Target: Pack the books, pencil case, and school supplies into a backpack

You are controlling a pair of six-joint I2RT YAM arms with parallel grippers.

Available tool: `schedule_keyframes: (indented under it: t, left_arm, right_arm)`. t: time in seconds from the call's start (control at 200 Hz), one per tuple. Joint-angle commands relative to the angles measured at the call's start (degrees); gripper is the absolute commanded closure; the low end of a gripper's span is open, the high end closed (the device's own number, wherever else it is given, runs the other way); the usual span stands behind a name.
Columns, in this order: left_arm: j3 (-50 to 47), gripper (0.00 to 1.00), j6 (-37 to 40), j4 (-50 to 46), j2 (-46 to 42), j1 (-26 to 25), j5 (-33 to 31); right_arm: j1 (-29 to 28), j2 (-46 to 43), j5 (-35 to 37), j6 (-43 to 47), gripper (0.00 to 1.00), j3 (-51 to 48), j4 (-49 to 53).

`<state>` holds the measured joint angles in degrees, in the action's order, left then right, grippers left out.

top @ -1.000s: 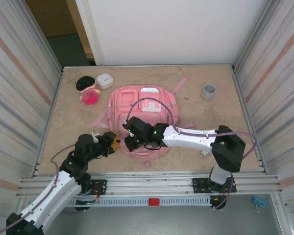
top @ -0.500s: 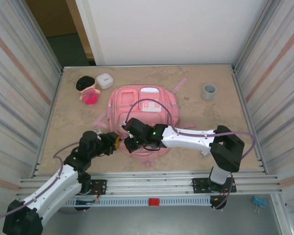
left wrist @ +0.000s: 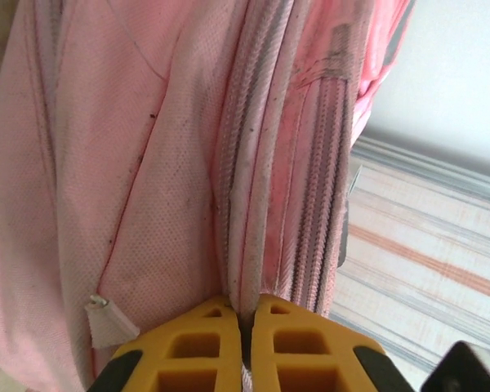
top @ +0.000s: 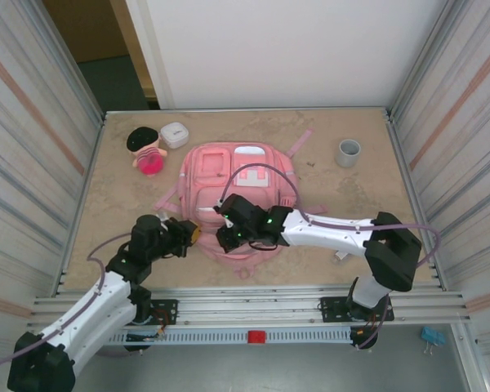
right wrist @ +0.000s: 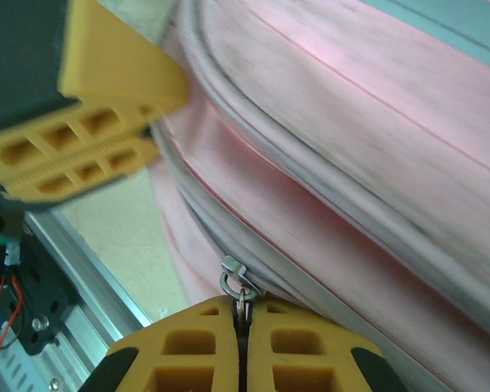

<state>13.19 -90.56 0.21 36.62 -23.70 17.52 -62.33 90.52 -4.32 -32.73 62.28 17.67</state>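
The backpack [top: 238,184] lies at the centre of the counter [top: 359,184], its 7 o'clock seam pinched by the left pincer [left wrist: 243,322], seemingly for tension, while the zip pull [right wrist: 239,287] is clamped in the right pincer [right wrist: 241,317].

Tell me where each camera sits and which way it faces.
Top view: above and behind the bases, looking down on the backpack; left arm and right arm show.
Left wrist: looks along the left gripper, shut on the backpack's seam.
Right wrist: looks along the right gripper, shut on the zipper pull.
Shared: both wrist views face the backpack; the right also catches the left gripper.
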Motion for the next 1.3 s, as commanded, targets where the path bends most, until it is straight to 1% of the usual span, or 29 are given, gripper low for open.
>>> schedule_keyframes:
  t: [0.0,0.195,0.296,0.391,0.516,0.651,0.722,0.787,0.882,0.917,1.007,1.092,1.158,1.238,1.268,1.298]
  left_arm:
    - [1.97,1.0,3.85,-5.51,-3.26,3.87,-4.68]
    - [2.54,1.0,6.79,-10.39,-5.99,10.41,-1.14]
    - [3.58,1.0,8.62,-12.27,-6.21,12.42,-0.31]
    - [4.59,1.0,9.77,-12.93,-5.83,13.32,-0.42]
    - [5.96,1.0,11.29,-13.24,-4.1,13.68,-0.5]
    - [6.86,1.0,12.64,-13.33,-2.54,13.84,-0.67]
    - [8.17,1.0,15.24,-14.75,-2.38,13.76,-1.14]
    - [10.8,1.0,20.7,-17.05,-2.05,13.75,-1.93]
    - [15.47,0.6,32.39,-20.42,-1.98,12.67,-3.61]
    - [16.86,0.51,36.21,-21.78,-2.2,11.81,-4.69]
    - [20.21,0.34,46.92,-23.54,-1.96,8.79,-7.04]
    - [22.83,0.29,55.77,-24.11,-1.02,4.93,-8.49]
    - [24.69,0.28,62.03,-23.79,0.79,0.99,-10.41]
    - [26.29,0.31,71.64,-21.33,4.32,-6.58,-11.6]
    - [26.6,0.33,76.32,-20.08,5.82,-9.35,-12.3]
    - [26.69,0.34,80.7,-18.65,7.27,-13.07,-12.99]
  right_arm:
    - [3.04,-5.35,0.26,1.2,1.0,-1.53,6.06]
    - [8.87,-10.64,-0.01,3.42,1.0,-3.89,10.89]
    - [12.87,-13.7,-0.52,4.47,1.0,-5.42,12.99]
    - [17.08,-16.04,-1.27,4.83,1.0,-6.61,15.46]
    - [21.07,-17.81,-2.71,6.03,1.0,-7.76,16.66]
    - [22.63,-17.18,-4.46,7.41,1.0,-7.88,15.62]
    - [22.26,-16.82,-6.36,7.59,1.0,-7.7,14.47]
    - [21.05,-16.64,-7.52,7.67,1.0,-7.57,13.15]
    - [19.53,-15.98,-7.63,7.65,1.0,-6.72,12.82]
    - [19.14,-15.59,-7.79,7.74,1.0,-6.25,13.13]
    - [18.56,-14.81,-7.86,8.03,1.0,-5.37,13.59]
    - [18.49,-14.76,-8.24,7.95,1.0,-5.29,13.23]
    - [18.51,-14.9,-8.35,8.07,1.0,-5.13,13.25]
    - [18.62,-15.36,-8.51,8.25,1.0,-5.09,13.18]
    - [18.57,-15.5,-8.58,8.34,1.0,-5.08,13.18]
    - [18.7,-15.56,-8.72,8.43,1.0,-5.07,13.1]
